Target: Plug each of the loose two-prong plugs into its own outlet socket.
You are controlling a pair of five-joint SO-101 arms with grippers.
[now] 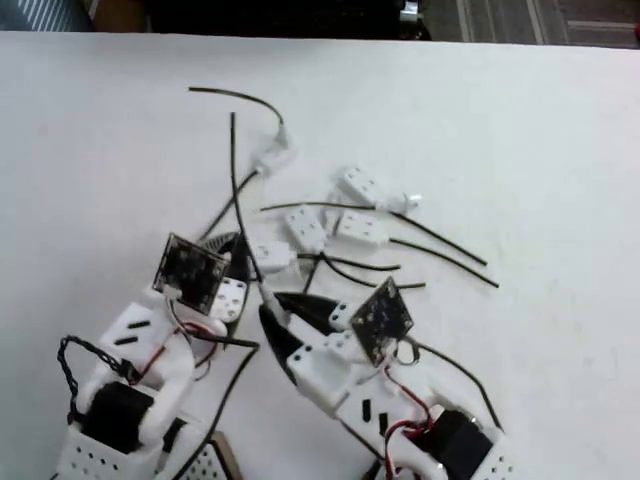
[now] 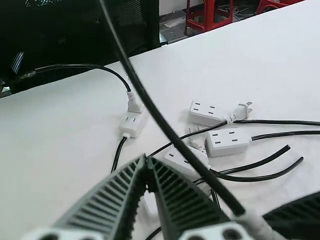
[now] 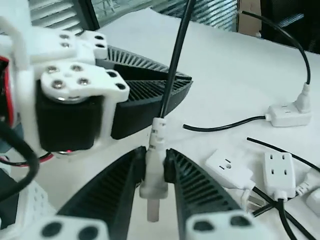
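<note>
My right gripper is shut on a white two-prong plug, prongs bare, its black cable running up and away. In the high view this gripper sits left of centre, just below an outlet. My left gripper is shut with nothing between its fingers; it sits close beside the held cable. Three more outlets lie in a cluster, with a loose plug beside them. One outlet farther back has a plug in it.
Several loose black cable ends trail right of the cluster. The two arms stand close together near the table's front edge. A dark chair and red stools stand beyond the table's far edge.
</note>
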